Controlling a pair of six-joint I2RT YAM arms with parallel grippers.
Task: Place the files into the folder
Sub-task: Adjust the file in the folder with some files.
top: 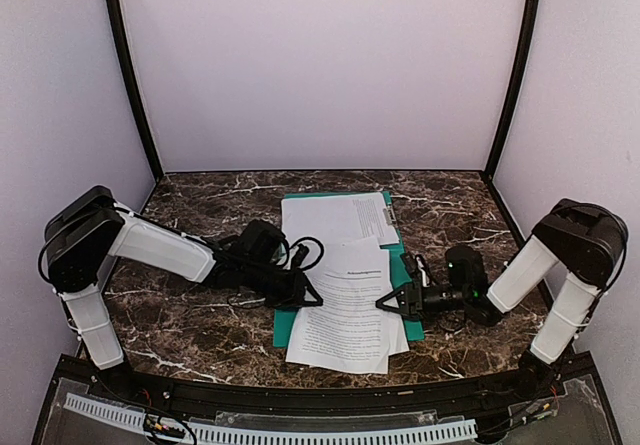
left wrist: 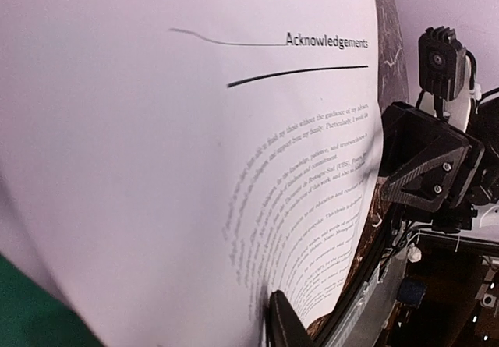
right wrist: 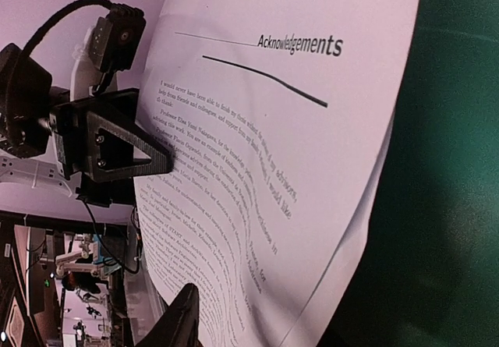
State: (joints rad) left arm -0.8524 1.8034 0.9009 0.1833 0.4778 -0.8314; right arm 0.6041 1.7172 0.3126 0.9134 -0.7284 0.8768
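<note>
Files lay in two places: the far sheet sat flat on the folder, and the near sheet overlapped the folder's near end, bowed between my arms. I saw the left gripper open at its left edge and the right gripper closing on its right edge. Everything rested mid-table, on dark marble.

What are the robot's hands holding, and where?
Neither seems to pinch the Acknowledgements sheet: left hand open at its left edge, right hand closing on its right edge.
</note>
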